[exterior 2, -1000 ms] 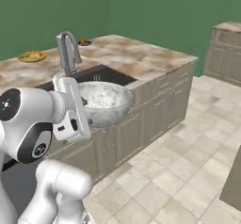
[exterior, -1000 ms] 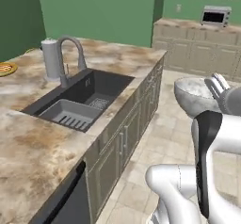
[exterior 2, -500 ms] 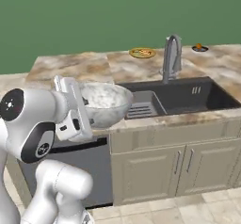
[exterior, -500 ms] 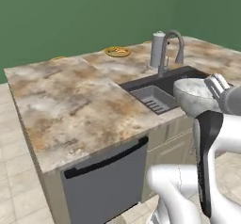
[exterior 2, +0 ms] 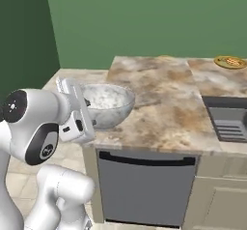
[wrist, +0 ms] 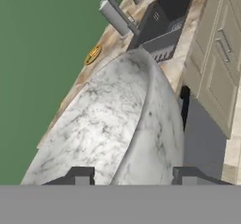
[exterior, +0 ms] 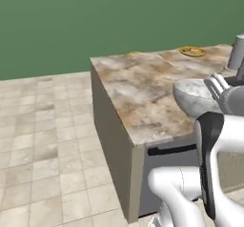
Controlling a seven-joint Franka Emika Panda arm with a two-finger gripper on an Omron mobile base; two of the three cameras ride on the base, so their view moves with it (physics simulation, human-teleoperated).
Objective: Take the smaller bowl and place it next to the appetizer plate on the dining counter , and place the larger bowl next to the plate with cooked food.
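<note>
The larger bowl (exterior: 193,98) (exterior 2: 110,103) (wrist: 117,124), grey-white marbled, hangs level over the near corner of the dining counter (exterior: 138,85) (exterior 2: 166,96). My gripper (exterior: 217,85) (exterior 2: 79,112) (wrist: 134,176) is shut on the bowl's rim, one finger inside and one outside. The plate with cooked food (exterior: 192,51) (exterior 2: 230,62) (wrist: 93,55), orange-yellow rimmed, lies far back on the counter, well beyond the bowl. A small tan shape (exterior: 134,53) at the counter's far edge is too small to name. The appetizer plate is out of view.
The dark sink (exterior 2: 229,120) (wrist: 172,9) with a drying rack is sunk in the counter to the right of the bowl, the grey tap (exterior: 237,54) (wrist: 115,18) behind it. A grey dishwasher front (exterior 2: 144,185) sits under the counter. Tiled floor (exterior: 43,140) lies left.
The whole scene has swung across both base views, so the base has turned left. The marbled bowl stays in my grip, unchanged.
</note>
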